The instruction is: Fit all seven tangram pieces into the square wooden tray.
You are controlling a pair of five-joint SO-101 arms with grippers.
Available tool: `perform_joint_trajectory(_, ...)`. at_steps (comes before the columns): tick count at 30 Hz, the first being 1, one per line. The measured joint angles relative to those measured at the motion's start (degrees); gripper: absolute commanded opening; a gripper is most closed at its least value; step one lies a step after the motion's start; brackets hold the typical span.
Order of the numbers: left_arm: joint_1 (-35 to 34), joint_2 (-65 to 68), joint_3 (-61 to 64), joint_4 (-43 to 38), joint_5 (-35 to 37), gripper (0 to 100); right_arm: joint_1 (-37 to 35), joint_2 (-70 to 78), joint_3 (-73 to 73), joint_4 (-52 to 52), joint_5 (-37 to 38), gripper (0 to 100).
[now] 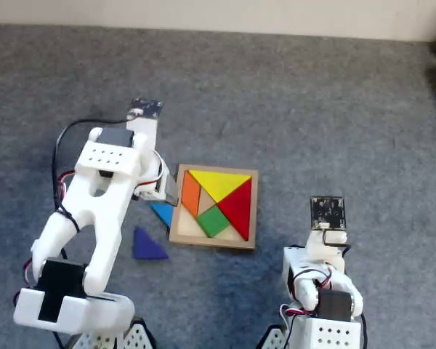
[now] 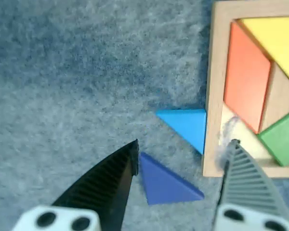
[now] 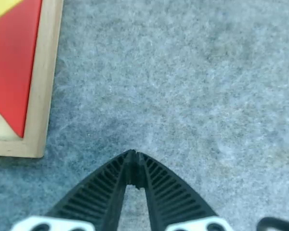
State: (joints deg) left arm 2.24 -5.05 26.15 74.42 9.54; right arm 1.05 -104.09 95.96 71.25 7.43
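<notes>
The square wooden tray [image 1: 253, 211] lies mid-table and holds a yellow [image 1: 219, 185], a red [image 1: 237, 206], an orange [image 1: 191, 196], a green and a plain wooden piece. A light blue triangle [image 2: 186, 126] lies on the carpet against the tray's outer rim [image 2: 213, 96]. A dark blue triangle [image 2: 164, 184] lies apart, nearer the arm's base. My left gripper [image 2: 183, 146] hangs open over both triangles, its black finger [image 2: 120, 168] above carpet and its grey finger [image 2: 241, 168] above the tray's corner. My right gripper [image 3: 134, 159] is shut and empty over bare carpet beside the tray [image 3: 43, 96].
Grey carpet covers the whole table. The right arm [image 1: 323, 269] is folded back at the near edge, right of the tray. A plain wooden triangle lies inside the tray between the orange and green pieces.
</notes>
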Motion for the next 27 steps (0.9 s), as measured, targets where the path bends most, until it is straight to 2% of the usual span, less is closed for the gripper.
perform_joint_trajectory(7, -0.1, -0.1, 9.9, -13.5, 4.7, 28, 0.0, 0.0, 0.0, 0.0, 0.0, 0.5)
perform_joint_trajectory(12, -2.6, -0.1, 10.0, -16.4, 4.8, 28, 0.0, 0.0, 0.0, 0.0, 0.0, 0.5)
perform_joint_trajectory(18, -6.7, -0.1, 9.9, -18.3, -2.5, 28, 0.0, 0.0, 0.0, 0.0, 0.0, 0.5)
perform_joint_trajectory(27, -7.1, 5.3, 9.7, -19.3, -13.5, 28, 0.0, 0.0, 0.0, 0.0, 0.0, 0.5)
